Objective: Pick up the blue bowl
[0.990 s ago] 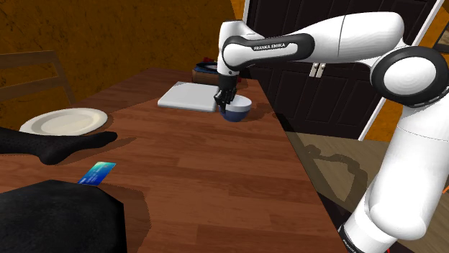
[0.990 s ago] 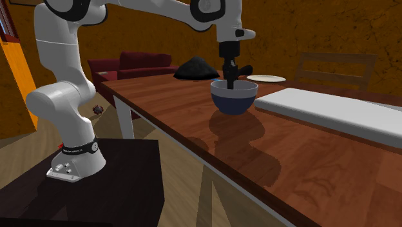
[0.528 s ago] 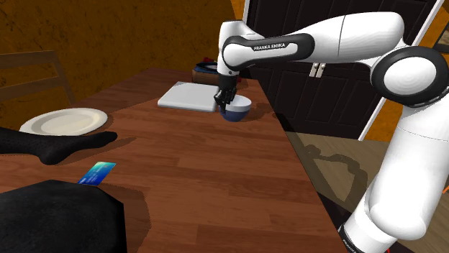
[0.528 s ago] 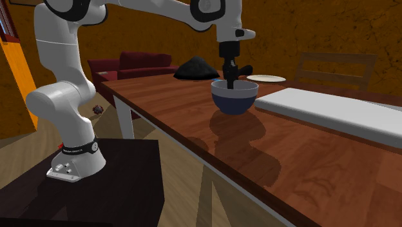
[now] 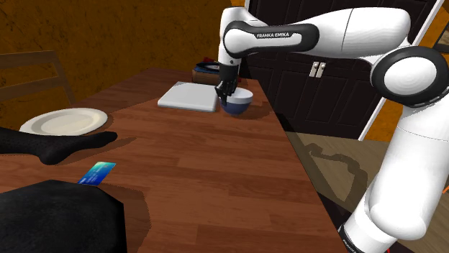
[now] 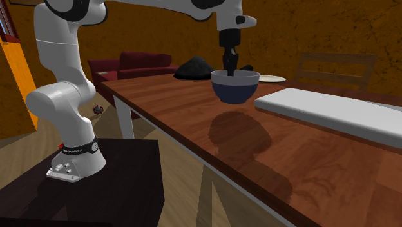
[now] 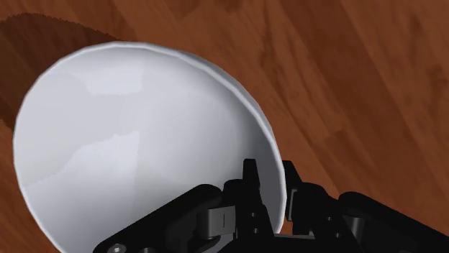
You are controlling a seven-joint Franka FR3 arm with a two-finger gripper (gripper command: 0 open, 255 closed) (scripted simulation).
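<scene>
1 blue bowl (image 6: 236, 90) | rim clasped by hand (image 6: 230, 66) | off table (image 6: 174, 113)

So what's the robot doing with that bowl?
The robot's gripper is pinching the rim of the bowl, with one finger inside and one outside. The bowl is blue outside and white inside. It hangs a little above the table, and you can see its shadow on the wood underneath. A white board lies on the table beside it.
</scene>
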